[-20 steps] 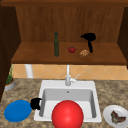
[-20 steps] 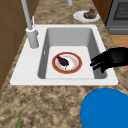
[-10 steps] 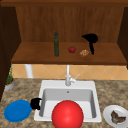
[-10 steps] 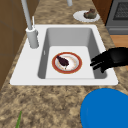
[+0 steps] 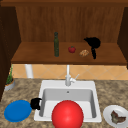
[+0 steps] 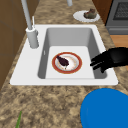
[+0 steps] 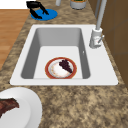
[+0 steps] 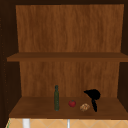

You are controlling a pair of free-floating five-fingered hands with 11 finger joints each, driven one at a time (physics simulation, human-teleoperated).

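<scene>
The left robot hand [image 5: 35, 103] is hovering at the sink's [image 5: 45, 85] left rim, between the blue plate [image 5: 17, 110] and the basin, with its fingers loosely spread and holding nothing. The red-rimmed plate [image 6: 67, 62] with dark food is lying on the basin floor, just ahead of the fingertips. The right robot hand [image 5: 93, 43] is hanging up at the shelf [image 5: 37, 55], beside a small brown thing [image 5: 84, 52]; its fingers I cannot tell. No writing is readable.
</scene>
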